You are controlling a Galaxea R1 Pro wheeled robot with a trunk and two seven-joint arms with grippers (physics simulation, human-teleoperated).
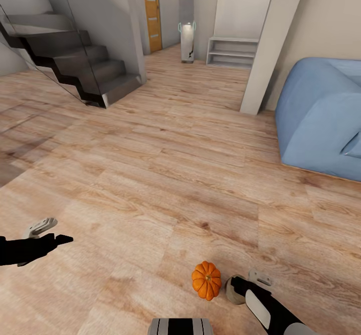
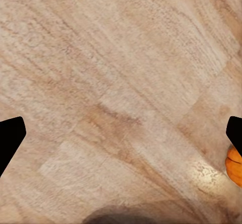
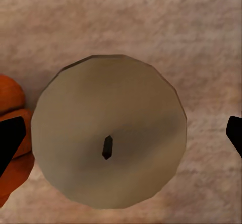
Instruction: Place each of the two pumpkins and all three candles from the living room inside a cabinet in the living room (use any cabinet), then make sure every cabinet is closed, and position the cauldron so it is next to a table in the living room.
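A bright-orange ribbed pumpkin (image 1: 206,280) sits on the wood floor close in front of me; its edge shows in the left wrist view (image 2: 235,166) and in the right wrist view (image 3: 10,99). Right beside it stands a stubby cream candle (image 1: 231,291), seen from above with its dark wick (image 3: 108,133). My right gripper (image 1: 243,284) hangs over the candle, open, with one fingertip on each side of it (image 3: 121,138) and a gap on the far side. My left gripper (image 1: 54,232) is open over bare floor (image 2: 121,138), well left of the pumpkin.
A blue sofa (image 1: 321,114) fills the right side. A dark staircase (image 1: 75,59) rises at the back left, a white pillar (image 1: 271,44) and low white shelf (image 1: 233,51) stand behind. Open wood floor (image 1: 150,164) stretches ahead. My own base (image 1: 180,326) shows at the bottom edge.
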